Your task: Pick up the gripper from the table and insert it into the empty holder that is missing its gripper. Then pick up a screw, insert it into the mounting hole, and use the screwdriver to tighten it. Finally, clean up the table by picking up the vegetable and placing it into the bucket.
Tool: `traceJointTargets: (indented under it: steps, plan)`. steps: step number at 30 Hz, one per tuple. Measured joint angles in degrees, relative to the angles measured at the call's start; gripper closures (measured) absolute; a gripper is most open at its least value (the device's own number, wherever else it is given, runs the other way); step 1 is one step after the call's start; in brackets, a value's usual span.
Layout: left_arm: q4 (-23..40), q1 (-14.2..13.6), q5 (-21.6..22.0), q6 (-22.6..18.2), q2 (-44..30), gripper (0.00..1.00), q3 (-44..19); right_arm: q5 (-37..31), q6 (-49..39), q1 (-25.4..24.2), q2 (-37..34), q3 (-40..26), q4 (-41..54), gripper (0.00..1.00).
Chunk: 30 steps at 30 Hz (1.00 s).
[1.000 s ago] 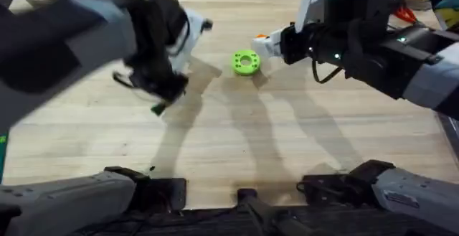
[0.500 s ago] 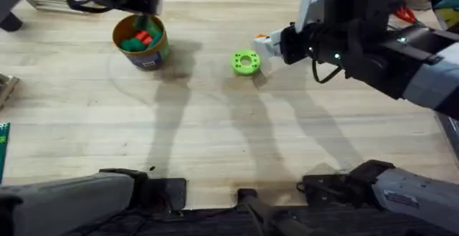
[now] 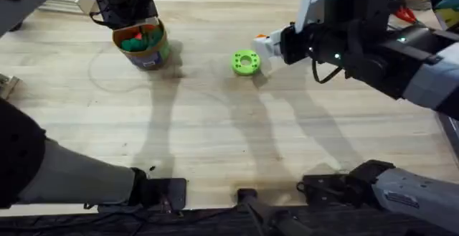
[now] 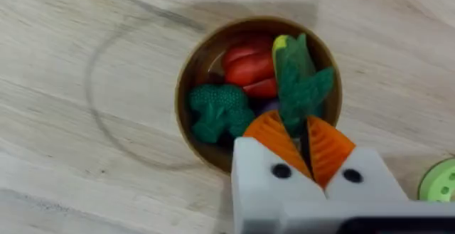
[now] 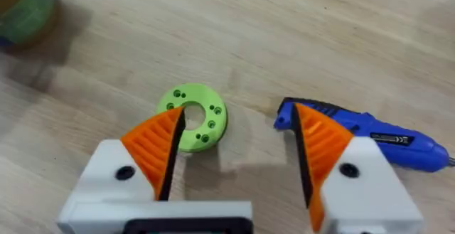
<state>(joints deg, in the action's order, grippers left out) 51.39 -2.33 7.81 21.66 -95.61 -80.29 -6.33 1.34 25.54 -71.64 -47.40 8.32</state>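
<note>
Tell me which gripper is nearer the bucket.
Left. The left gripper is right over the bucket, shut on the vegetable above its opening. The right gripper is open and far off, by the green ring and screwdriver.

A light wooden table (image 3: 215, 135) is seen, on which the bucket (image 3: 143, 44) is stood toward the far left. A lime-green ring (image 3: 245, 62) is laid near the middle, and the screwdriver (image 5: 370, 141) is laid just beside it

Matt pale wood table (image 3: 215, 135), glossy plastic screwdriver (image 5: 377, 140)
</note>
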Motion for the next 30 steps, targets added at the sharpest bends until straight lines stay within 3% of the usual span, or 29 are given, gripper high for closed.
traceJointTargets:
  steps: [1, 2, 7, 8, 11, 15, 20, 25, 30]
  plan:
    - [-0.20, 0.00, -0.02, 0.26, 0.04, 0.977, 0.00, 0.00, 0.00, 0.00, 0.00, 0.00, 0.00, 0.144]
    - [-0.25, 0.00, -0.07, 0.28, 0.04, 0.891, 0.00, 0.00, 0.00, 0.00, 0.00, 0.00, 0.02, 0.144]
    - [0.17, 0.00, -0.07, 0.78, 0.04, 0.115, 0.00, 0.00, 0.00, 0.00, 0.00, 0.00, 1.83, 0.143]
    - [0.55, 0.00, -0.09, 0.94, 0.07, 0.041, 0.00, 0.00, 0.00, 0.00, 0.00, 0.00, 2.48, 0.143]
    - [1.66, 0.00, -0.07, 0.87, 0.07, 0.015, 0.00, 0.00, 0.02, 0.00, 0.00, 0.00, 3.89, 0.143]
    - [5.72, 0.00, -0.09, -1.67, 2.74, 0.015, 0.00, 0.01, 0.18, 0.00, 1.58, -0.02, 8.28, 0.060]
    - [10.50, 0.00, -1.03, -5.42, 12.48, 0.014, 0.00, 0.68, 0.24, 0.00, 7.15, -3.42, 20.00, 0.014]
    - [16.01, 0.00, -8.51, -11.72, 23.68, 0.014, -0.02, 6.34, 0.37, 0.00, 11.62, -10.41, 32.49, 0.012]
    - [20.52, 0.00, -17.65, -19.61, 30.84, 0.014, -0.02, 8.96, 0.39, 0.00, 15.44, -13.00, 39.00, 0.012]
